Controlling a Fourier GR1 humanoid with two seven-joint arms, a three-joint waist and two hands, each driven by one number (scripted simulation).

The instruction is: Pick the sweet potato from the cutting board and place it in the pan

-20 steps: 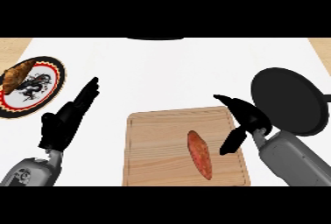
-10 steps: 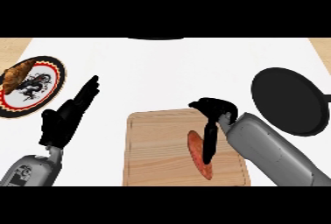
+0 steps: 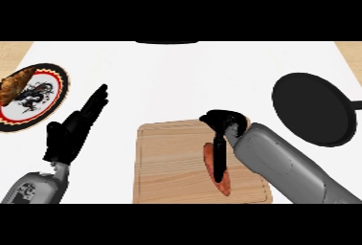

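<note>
The right hand (image 3: 225,127) has swung left onto the sweet potato (image 3: 225,185), fingers (image 3: 220,160) stretched along it, uncurled. It looks like the grasping step: next, curl round it and lift toward the right-side pan (image 3: 311,107).

table (image 3: 176,72): plain white top, matte, fills nearly the whole view. light even and bright across it; shadows faint and soft-edged.

beyond the table's far-left corner, a wood-toned strip (image 3: 14,48). a second wood-toned strip (image 3: 351,48) beyond the table's far-right corner. cannot tell if these are floor or more furniture.

middle of the table's far edge: dark rounded shape (image 3: 166,42), cut off, not identifiable.

table's left side: round plate (image 3: 64,88), black rim, red ring, white centre with a dark pattern, carrying a brown piece of food (image 3: 16,86).
</note>
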